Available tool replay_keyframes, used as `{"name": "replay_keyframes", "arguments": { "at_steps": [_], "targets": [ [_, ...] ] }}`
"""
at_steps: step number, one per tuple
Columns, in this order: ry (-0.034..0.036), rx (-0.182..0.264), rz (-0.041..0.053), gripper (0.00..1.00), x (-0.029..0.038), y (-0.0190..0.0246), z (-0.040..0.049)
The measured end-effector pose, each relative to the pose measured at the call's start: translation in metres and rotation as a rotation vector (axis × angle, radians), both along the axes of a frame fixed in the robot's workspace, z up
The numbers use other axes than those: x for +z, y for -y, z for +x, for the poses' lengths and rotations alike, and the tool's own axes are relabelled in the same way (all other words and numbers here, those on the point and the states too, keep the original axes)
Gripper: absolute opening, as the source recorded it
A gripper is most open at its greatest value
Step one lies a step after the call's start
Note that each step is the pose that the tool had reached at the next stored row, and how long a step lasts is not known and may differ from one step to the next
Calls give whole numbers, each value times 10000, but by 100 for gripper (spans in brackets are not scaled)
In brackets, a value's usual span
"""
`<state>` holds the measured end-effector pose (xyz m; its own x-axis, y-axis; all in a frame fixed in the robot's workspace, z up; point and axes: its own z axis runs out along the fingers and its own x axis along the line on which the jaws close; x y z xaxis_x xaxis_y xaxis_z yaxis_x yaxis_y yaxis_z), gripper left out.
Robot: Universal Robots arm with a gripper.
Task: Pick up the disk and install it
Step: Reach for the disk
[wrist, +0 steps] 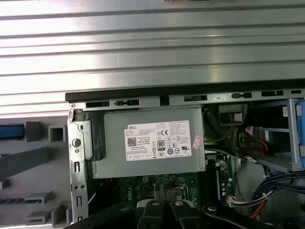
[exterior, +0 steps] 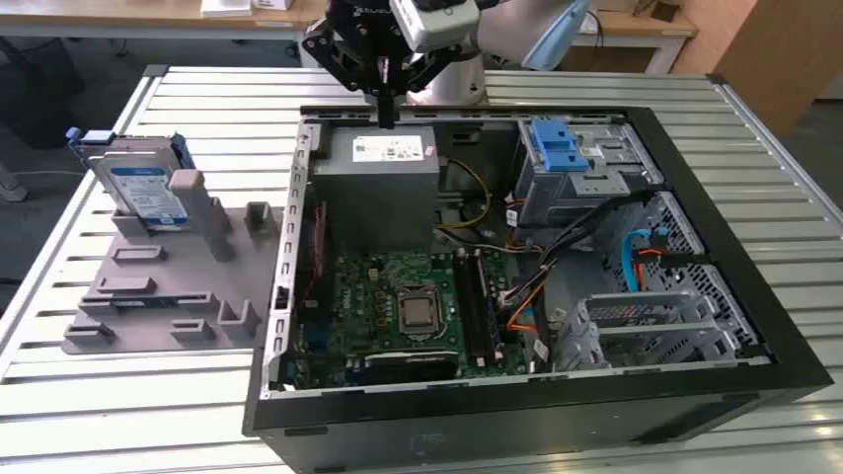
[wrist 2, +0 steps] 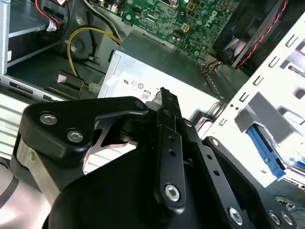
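At the exterior view's left, on the slatted tabletop (exterior: 53,415): the disk (exterior: 137,190) stands on edge in the far slot of a grey fixture (exterior: 158,286), with its label facing near and its blue frame showing at the top. Nothing touches it — not yet picked up.

Centre: the open computer case (exterior: 527,420) lies on its side, well apart from the disk. The gripper (exterior: 386,118) hangs above the case's far wall, over the grey box with the white sticker (exterior: 379,178). In the first wrist view that box (wrist: 147,164) sits directly beneath the arm. The jaws are clenched together, tips pointing down, holding nothing.

Right: the silver cage (exterior: 593,173) with its blue latch (exterior: 559,146) sits at the case's far right corner. I cannot tell whether a bay in it is free.

Progress, as a judgement: at the outset. Pick-up not done, install not done — the gripper is nearer the case than the disk.
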<state>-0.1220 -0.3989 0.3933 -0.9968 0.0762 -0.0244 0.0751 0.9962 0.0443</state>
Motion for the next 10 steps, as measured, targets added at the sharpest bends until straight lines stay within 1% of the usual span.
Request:
{"name": "replay_keyframes", "arguments": {
  "at_steps": [10],
  "targets": [
    [0, -1, -1, 11, 0, 0, -6]
  ]
}}
